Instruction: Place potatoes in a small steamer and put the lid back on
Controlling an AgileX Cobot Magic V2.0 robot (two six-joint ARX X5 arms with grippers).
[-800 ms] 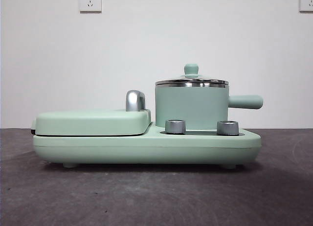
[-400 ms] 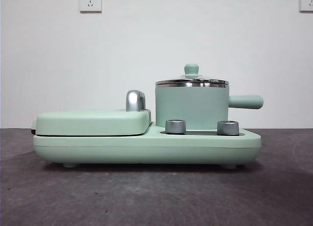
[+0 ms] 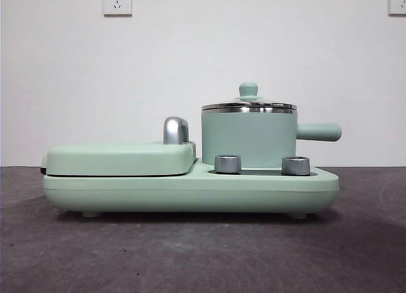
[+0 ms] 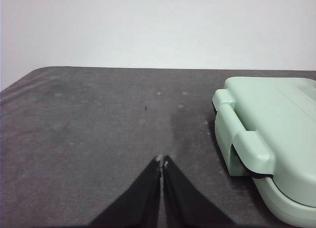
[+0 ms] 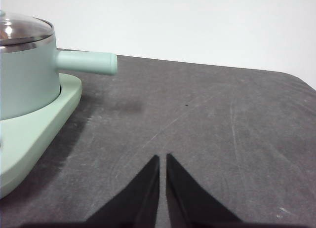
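The small steamer (image 3: 248, 138), a mint-green pot with a steel rim and a stubby side handle (image 3: 319, 132), stands on the right half of a mint-green cooker base (image 3: 190, 190). The glass lid (image 3: 248, 104) with its green knob sits on the pot; the right wrist view shows the steamer (image 5: 24, 75) and the lid (image 5: 22, 28) too. No potatoes are in view. My left gripper (image 4: 162, 162) is shut over bare table, off to the side of the grill end. Beside the pot's handle end, my right gripper (image 5: 163, 159) is shut and holds nothing.
A flat mint-green grill cover (image 3: 120, 157) with a chrome handle (image 3: 176, 130) takes the base's left half; its hinged end shows in the left wrist view (image 4: 266, 139). Two steel dials (image 3: 228, 163) sit at the base's front. Dark grey table (image 3: 203, 255), white wall behind.
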